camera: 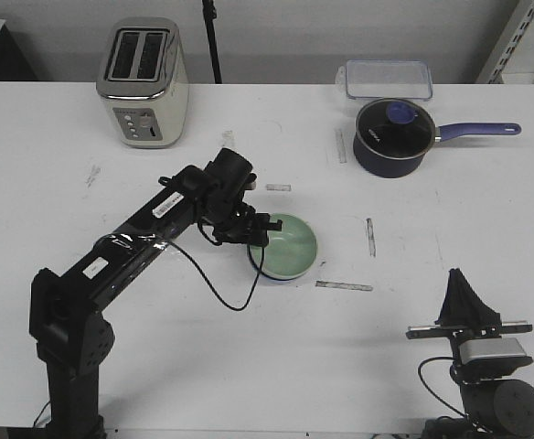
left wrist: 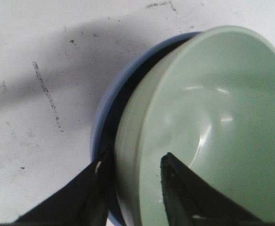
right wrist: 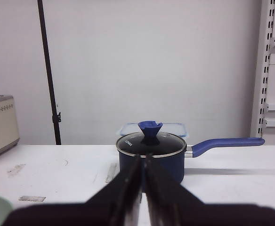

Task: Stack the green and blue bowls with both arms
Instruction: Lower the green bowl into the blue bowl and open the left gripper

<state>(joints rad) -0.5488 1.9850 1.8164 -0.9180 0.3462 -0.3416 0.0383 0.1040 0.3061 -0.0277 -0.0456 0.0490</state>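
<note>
The pale green bowl (camera: 285,245) sits mid-table, in front of the left arm's wrist. In the left wrist view the green bowl (left wrist: 213,122) lies tilted inside the blue bowl (left wrist: 100,127), of which only a crescent of rim shows. The blue bowl is hidden under the green one in the front view. My left gripper (camera: 265,229) (left wrist: 133,162) straddles the green bowl's near rim. One finger (left wrist: 97,181) is outside the rim and the other is inside, not closed on the wall. My right gripper (camera: 456,279) (right wrist: 142,159) is shut and empty near the table's front right edge.
A dark navy saucepan (camera: 393,137) with a purple handle stands at the back right, with a clear lidded container (camera: 388,80) behind it. A cream toaster (camera: 144,82) stands at the back left. Tape strips (camera: 344,285) mark the table near the bowls.
</note>
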